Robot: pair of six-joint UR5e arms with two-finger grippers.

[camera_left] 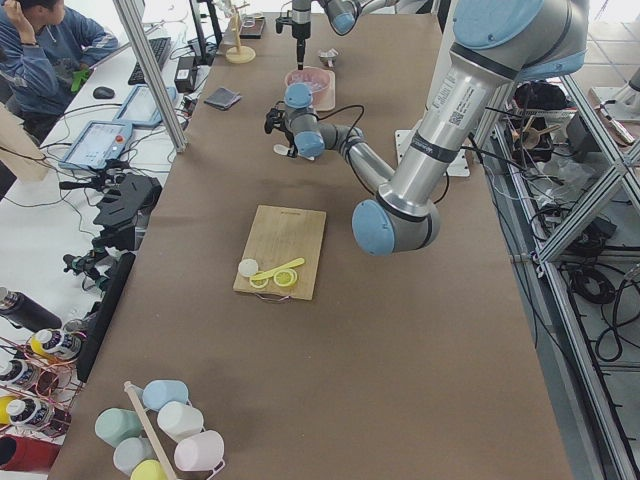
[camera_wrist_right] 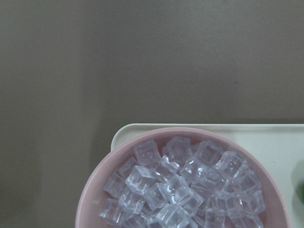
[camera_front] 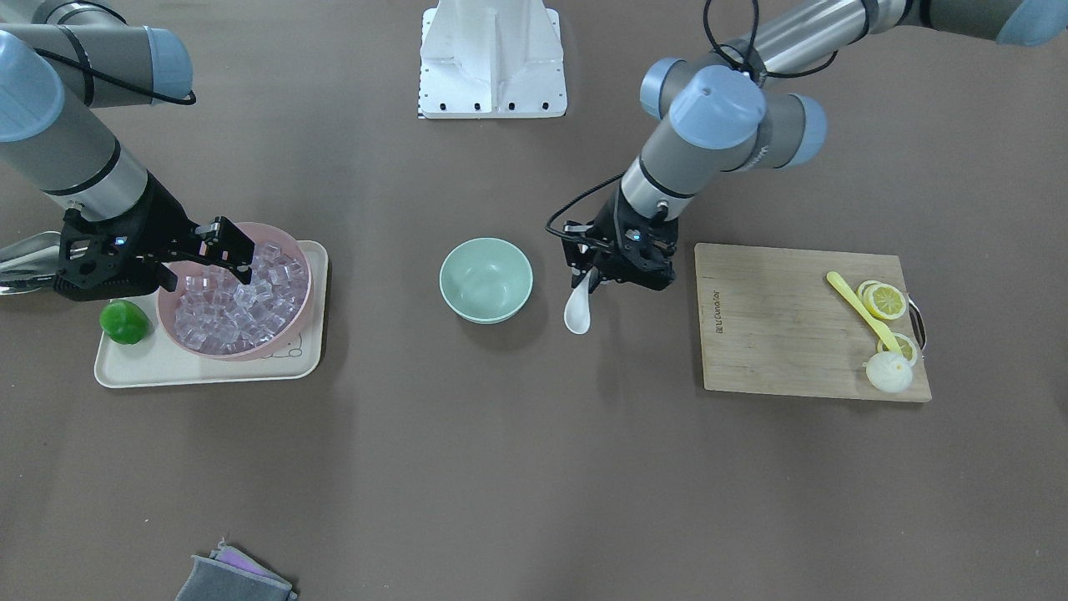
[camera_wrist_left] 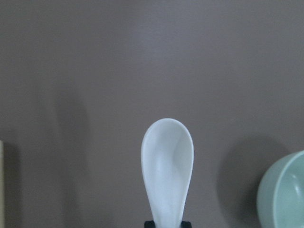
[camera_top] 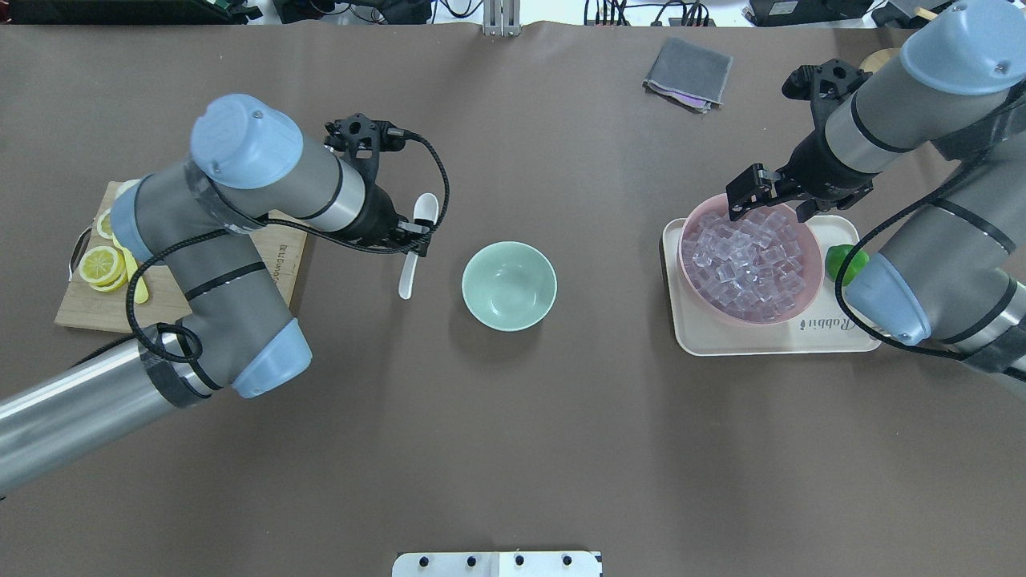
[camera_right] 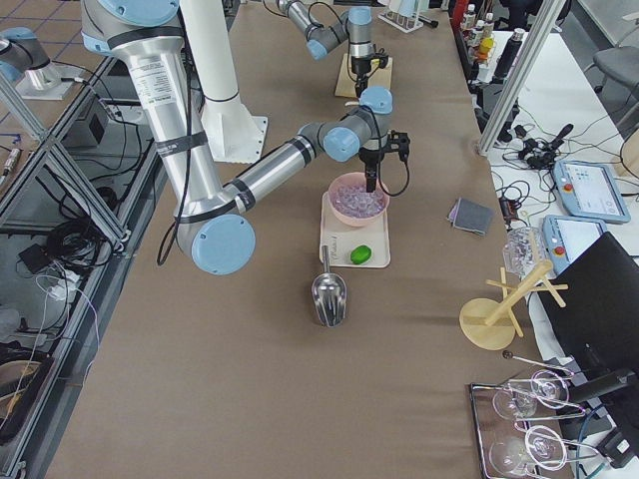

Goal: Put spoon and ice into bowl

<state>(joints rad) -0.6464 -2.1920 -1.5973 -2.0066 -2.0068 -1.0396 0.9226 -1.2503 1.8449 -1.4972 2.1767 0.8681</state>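
Spoon [camera_front: 577,310]: small, translucent white, with a deep oval scoop and a short handle. My left gripper [camera_front: 590,277] is clamped on the handle, and the scoop points away from my base. The spoon is just beside the bowl [camera_front: 486,313], on my left of it, and does not touch it. The bowl is pale mint green, round and smooth-sided, and sits mid-table.

Ice [camera_top: 749,264]: clear glassy cubes heaped in a pink bowl [camera_top: 814,276] on a cream tray [camera_top: 761,343], well to my right of the mint bowl. My right gripper [camera_top: 769,210] hangs over the far side of the pink bowl. Its fingers are spread wide with nothing between them.

Surface: the table [camera_front: 534,484] has a matte brown covering.
- A green fruit [camera_front: 125,322] lies on the tray against the pink bowl.
- A steel scoop [camera_right: 327,291] lies just off the tray.
- A wooden cutting board [camera_front: 776,334] on my left carries lemon slices [camera_front: 884,299] and a yellow utensil [camera_front: 859,307].
- A grey cloth [camera_top: 689,72] lies near the far edge.

Room: a seated person [camera_left: 50,45] is at a side bench. Pastel mugs [camera_left: 165,430] stand at the table's left end.
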